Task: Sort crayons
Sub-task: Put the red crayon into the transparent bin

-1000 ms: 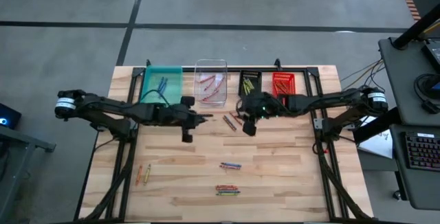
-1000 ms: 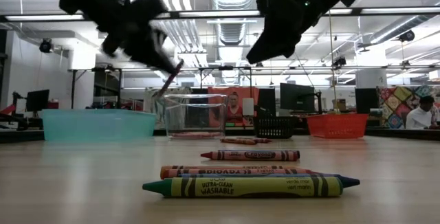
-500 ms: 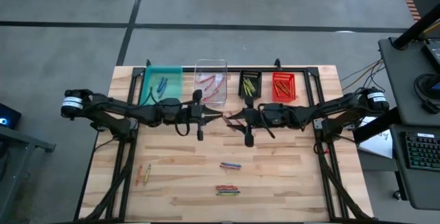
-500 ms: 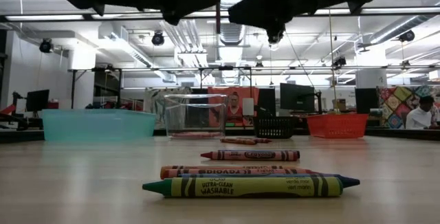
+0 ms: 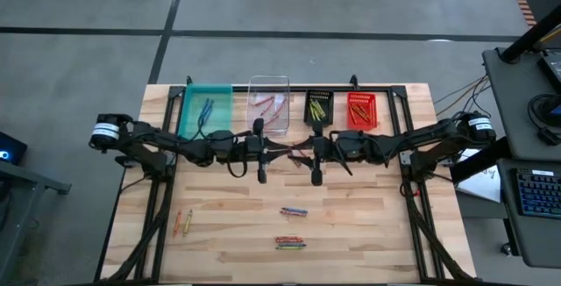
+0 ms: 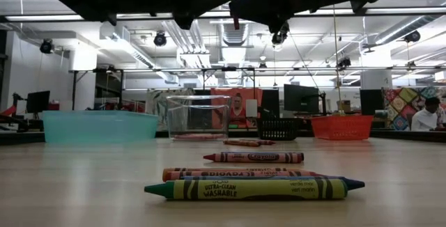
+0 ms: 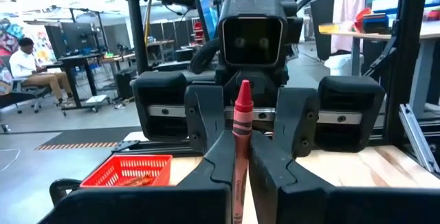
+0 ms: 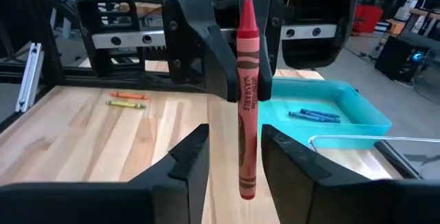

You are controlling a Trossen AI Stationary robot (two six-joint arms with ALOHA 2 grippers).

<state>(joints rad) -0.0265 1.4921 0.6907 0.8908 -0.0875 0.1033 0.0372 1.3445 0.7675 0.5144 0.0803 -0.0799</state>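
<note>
Above the worktop's middle, the left claw [image 8: 237, 52] is clamped tight on a red crayon [image 8: 246, 100], whose free end sits between the right claw's [image 7: 242, 124] parted fingers.

Two arms meet mid-table [image 5: 219, 225], blocking passage to the bins [image 5: 280, 103].

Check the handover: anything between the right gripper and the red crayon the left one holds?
Nothing visible. The left gripper is shut on the red crayon, held upright above mid-table. The right gripper is open, its fingers either side of the crayon's free end.
</note>
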